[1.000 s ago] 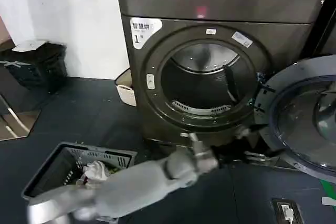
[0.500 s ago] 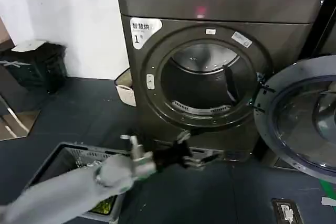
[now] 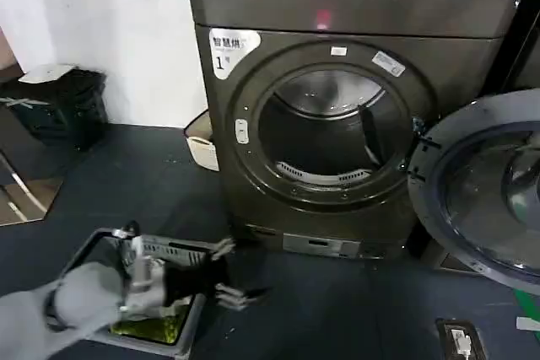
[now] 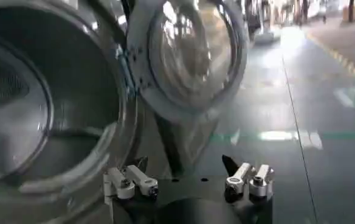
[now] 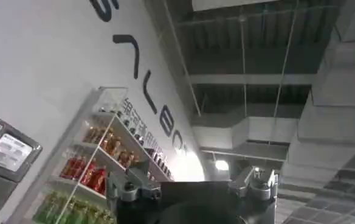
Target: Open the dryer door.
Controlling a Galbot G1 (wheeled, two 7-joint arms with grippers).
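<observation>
Nearest the robot, the left gripper (image 3: 234,274) hangs low over the dark floor (image 3: 337,318), in front of the dryer (image 3: 337,115) and off its lower left corner, well clear of the machine's front. Its fingers are spread apart and hold nothing; the left wrist view shows the two fingertip pairs (image 4: 132,182) standing wide of each other, with bare floor between them. The grey arm reaches in from the near left and passes over a grey laundry basket (image 3: 169,252) that sits on the floor just left of the gripper, with some cloth (image 3: 156,322) visible inside it.

The dryer stands behind the gripper, a dark grey-brown front-loader with a white "1" label (image 3: 232,46) at its upper left and a pink light (image 3: 323,18) on the top panel. Its round opening is uncovered, and the metal drum (image 3: 325,128) shows inside.

The dryer door (image 3: 485,191) is swung fully out to the right of the opening, hinged at the opening's right edge, with its grey inner side and glass centre facing the robot. In the left wrist view the same door (image 4: 189,52) stands open beside the drum mouth (image 4: 44,109).

The right gripper (image 5: 193,189) points upward, away from the dryer, toward a ceiling (image 5: 256,73) and a wall with shelves of bottles (image 5: 86,170); its fingers stand apart, empty.
</observation>
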